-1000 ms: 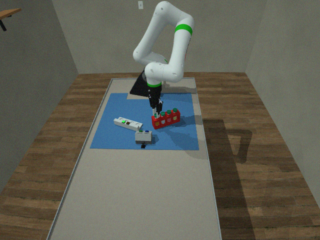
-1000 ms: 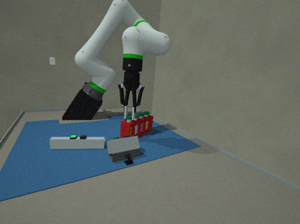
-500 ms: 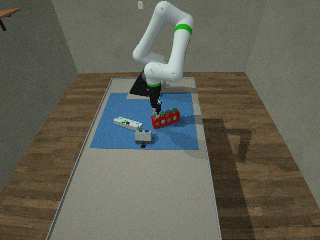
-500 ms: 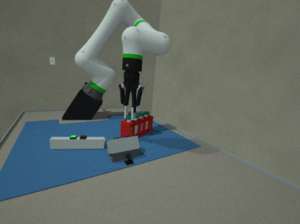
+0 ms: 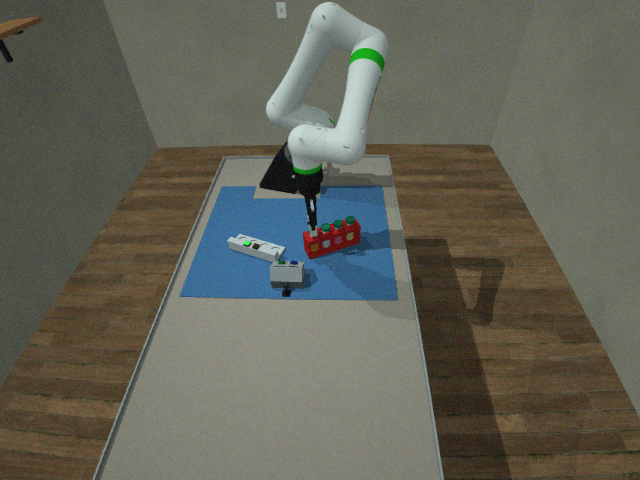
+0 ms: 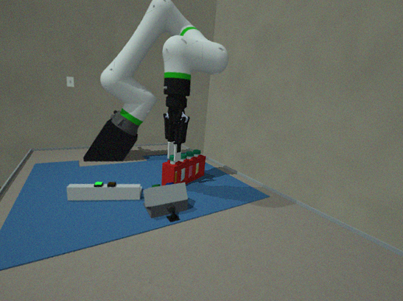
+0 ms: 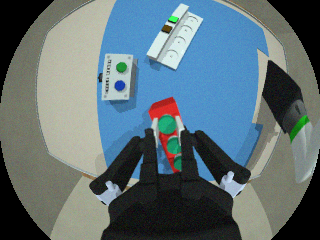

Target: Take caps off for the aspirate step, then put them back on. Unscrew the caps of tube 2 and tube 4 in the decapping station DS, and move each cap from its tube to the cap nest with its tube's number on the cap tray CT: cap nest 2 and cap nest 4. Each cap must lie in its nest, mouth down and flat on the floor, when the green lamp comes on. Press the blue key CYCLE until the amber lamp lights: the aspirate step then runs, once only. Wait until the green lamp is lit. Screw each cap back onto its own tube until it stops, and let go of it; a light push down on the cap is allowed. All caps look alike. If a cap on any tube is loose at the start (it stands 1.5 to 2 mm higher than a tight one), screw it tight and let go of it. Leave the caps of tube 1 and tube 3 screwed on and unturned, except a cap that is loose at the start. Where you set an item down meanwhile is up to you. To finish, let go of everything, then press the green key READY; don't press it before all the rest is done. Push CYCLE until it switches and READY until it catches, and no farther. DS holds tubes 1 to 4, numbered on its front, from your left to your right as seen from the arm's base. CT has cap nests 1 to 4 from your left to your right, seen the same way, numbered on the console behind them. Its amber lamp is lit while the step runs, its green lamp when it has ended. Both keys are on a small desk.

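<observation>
The walls (image 5: 568, 77) were plain and grey-brown. The floor (image 5: 516, 361) was brown wood planks. A long grey table (image 5: 268, 387) stood in the middle. A small wooden shelf (image 5: 18, 25) stuck out high up
</observation>
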You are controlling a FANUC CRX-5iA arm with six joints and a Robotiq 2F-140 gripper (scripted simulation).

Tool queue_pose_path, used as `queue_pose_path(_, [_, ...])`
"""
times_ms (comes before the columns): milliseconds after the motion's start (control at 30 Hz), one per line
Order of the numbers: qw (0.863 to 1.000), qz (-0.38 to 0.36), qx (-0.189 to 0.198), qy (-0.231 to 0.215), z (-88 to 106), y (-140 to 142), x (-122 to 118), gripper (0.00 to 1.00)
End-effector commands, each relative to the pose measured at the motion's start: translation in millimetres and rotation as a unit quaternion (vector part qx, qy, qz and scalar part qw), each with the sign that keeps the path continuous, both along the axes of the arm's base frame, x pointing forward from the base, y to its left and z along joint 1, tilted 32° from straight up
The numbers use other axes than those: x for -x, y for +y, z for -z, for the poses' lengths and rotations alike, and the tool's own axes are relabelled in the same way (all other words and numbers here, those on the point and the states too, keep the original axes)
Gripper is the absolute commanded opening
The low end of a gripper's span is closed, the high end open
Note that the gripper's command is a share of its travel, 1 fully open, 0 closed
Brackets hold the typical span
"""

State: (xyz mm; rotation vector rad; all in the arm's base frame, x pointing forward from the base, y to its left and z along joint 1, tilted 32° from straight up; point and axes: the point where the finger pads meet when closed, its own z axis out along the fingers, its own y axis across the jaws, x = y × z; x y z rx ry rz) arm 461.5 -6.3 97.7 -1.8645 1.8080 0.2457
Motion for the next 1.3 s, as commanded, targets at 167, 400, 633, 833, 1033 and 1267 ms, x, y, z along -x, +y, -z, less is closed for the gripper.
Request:
queue_pose_path(167, [0.997,0.066,-0.012,0.04,0.4,0.8,-0.3,0.0])
queue_pose_path(400, [0.997,0.066,-0.012,0.04,0.4,0.8,-0.3,0.35])
queue_pose_path(633, [0.997,0.066,-0.012,0.04,0.4,0.8,-0.3,0.35])
queue_pose_path(833, [0.999,-0.035,0.015,-0.018,-0.4,0.4,-0.1,0.35])
queue_pose_path(1033, [0.993,-0.103,0.033,-0.056,-0.4,0.4,-0.1,0.35])
queue_pose_path(1267, [0.966,-0.219,0.064,-0.122,-0.4,0.4,-0.1,0.35])
